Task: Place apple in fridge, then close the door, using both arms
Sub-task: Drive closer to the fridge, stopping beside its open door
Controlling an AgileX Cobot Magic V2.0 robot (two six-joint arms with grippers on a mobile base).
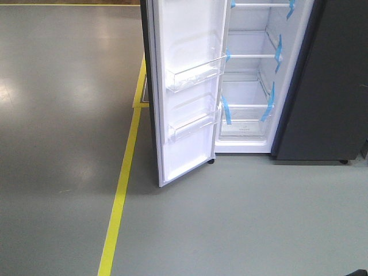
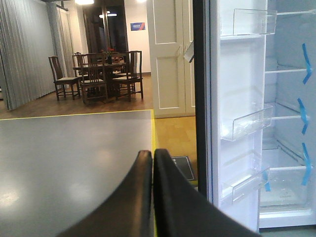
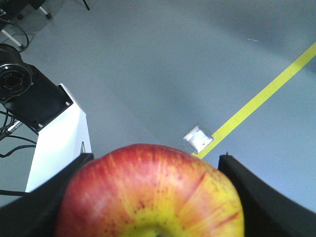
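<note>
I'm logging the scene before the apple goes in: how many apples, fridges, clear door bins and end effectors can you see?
apple: 1
fridge: 1
clear door bins, left wrist view: 3
End effectors: 2, the left end effector and the right end effector
Total: 7

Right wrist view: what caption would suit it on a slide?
Round red-and-yellow apple held in the black right gripper over grey floor.
</note>
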